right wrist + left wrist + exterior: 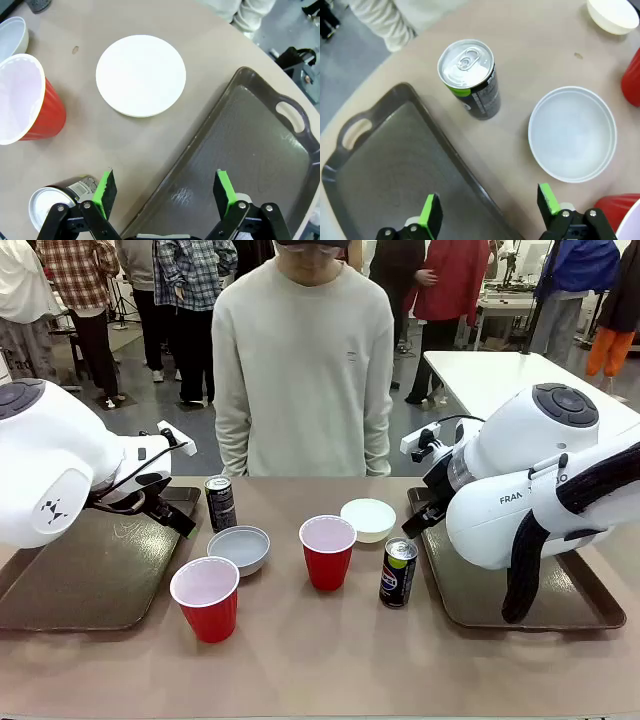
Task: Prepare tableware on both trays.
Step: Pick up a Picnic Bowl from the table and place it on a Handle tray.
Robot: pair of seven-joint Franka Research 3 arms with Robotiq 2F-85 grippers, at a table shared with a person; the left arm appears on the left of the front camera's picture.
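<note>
Left hand [488, 197] wide, black can [470, 80] ahead, right hand [164, 181] wide, blue can [40, 206] beside its finger

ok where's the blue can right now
Front view: the blue can stands on the table right of centre, between a red cup and the right tray, nearer than the white bowl.

Positions are referenced to the central cup [327, 551] on the bench [320, 665]. The left bowl [239, 548] is set just left, the far can [220, 502] farther left and behind, the near cup [206, 598] left and in front, the rear bowl [368, 519] right and behind, and the right can [398, 573] just right. The left tray [90, 585] and right tray [575, 605] are placed outermost.
</note>
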